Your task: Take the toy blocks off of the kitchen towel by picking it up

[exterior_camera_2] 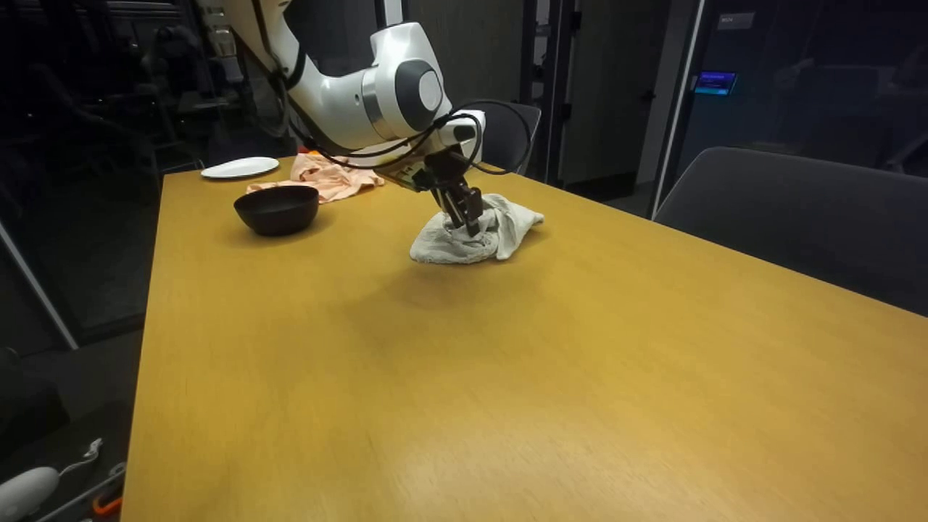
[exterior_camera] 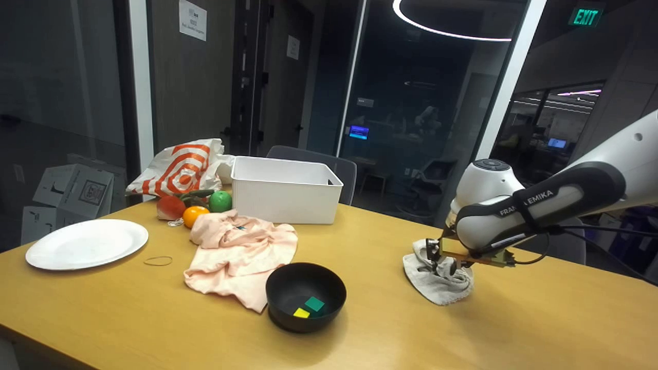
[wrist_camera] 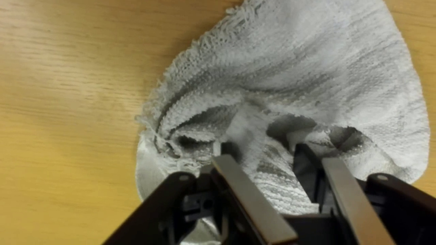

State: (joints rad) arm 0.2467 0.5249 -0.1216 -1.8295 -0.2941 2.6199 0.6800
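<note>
I judge the grasp is not yet made: the tool [wrist_camera: 266, 151] stands spread around folds of the towel [wrist_camera: 306, 78], contact unclear. Next it should close, then lift.

Rough, fringed cloth, that towel [wrist_camera: 306, 68], right under the gripper [wrist_camera: 264, 151]; wood-grained table [wrist_camera: 68, 119] below both, smooth, catching a shine; away from the gripper, a matt bowl [exterior_camera: 293, 290]!
</note>
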